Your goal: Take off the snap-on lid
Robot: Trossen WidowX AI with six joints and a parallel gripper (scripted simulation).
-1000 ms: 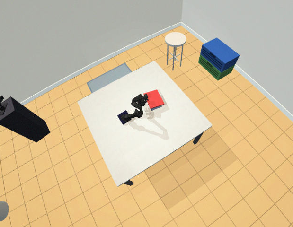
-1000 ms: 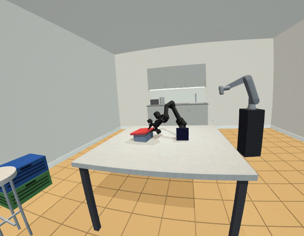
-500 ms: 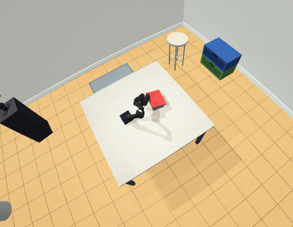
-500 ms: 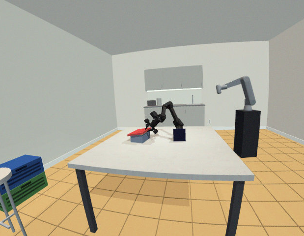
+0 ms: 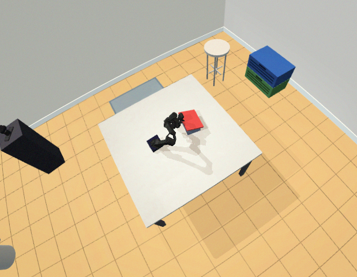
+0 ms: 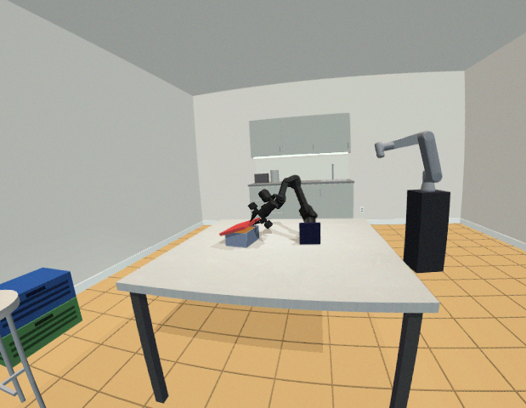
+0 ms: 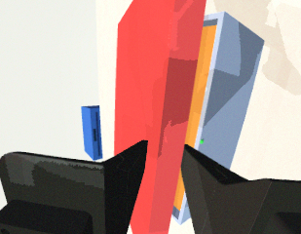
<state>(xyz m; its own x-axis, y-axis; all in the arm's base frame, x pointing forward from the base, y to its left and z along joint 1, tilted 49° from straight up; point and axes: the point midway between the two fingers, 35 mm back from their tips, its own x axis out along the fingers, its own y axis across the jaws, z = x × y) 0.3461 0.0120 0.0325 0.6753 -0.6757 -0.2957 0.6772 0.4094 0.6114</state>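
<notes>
The red lid (image 5: 192,120) (image 6: 239,227) (image 7: 142,88) is tilted over the storage box, its edge near the arm raised and its far side low. The blue-grey storage box (image 5: 193,131) (image 6: 239,239) (image 7: 233,104) stands on the table (image 5: 136,184) (image 6: 297,272). An orange strip of its inside shows below the raised lid edge in the wrist view. My gripper (image 7: 164,147) (image 6: 257,220) is shut on the lid's raised edge, one finger on the top side and one below the rim. In the top view the fingers are too small to make out.
The arm's dark base block (image 5: 153,143) (image 6: 309,233) stands on the table beside the box. Off the table are a round stool (image 5: 217,47) (image 6: 2,303), stacked blue and green crates (image 5: 270,67) (image 6: 38,303), and a second arm on a black pedestal (image 5: 30,146) (image 6: 427,230).
</notes>
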